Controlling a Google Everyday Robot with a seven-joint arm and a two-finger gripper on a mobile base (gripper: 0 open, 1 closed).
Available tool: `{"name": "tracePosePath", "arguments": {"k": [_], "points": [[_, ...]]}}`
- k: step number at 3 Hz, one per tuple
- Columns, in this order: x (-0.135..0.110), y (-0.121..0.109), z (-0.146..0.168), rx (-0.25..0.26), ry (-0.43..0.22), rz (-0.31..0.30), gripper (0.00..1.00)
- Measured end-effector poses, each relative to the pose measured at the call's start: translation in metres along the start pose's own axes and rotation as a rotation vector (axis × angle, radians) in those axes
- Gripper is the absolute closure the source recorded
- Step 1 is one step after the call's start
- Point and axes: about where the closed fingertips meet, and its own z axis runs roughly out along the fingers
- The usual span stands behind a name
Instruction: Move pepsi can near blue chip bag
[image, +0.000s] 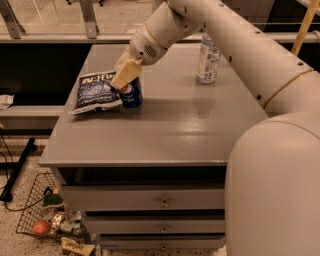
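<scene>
The pepsi can (131, 94) is dark blue with its round logo facing me. It stands upright on the grey table (180, 135), left of the middle. Its left side touches the blue chip bag (94, 91), which lies flat with white lettering near the table's left edge. My gripper (125, 75) reaches down from the upper right. Its tan fingers (128, 71) are opening at the top of the can and hide the can's lid.
A clear plastic bottle (207, 59) stands at the back right of the table. My white arm (235, 45) crosses above the right half. Drawers (150, 200) are below the top. A wire basket (47, 220) with small items sits on the floor at the left.
</scene>
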Motion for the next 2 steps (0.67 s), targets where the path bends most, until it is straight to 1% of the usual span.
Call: {"name": "tracePosePath", "arguments": {"k": [2], "points": [[-0.0005,0.0004,0.0055,-0.008,0.0,-0.001,0.35]]}}
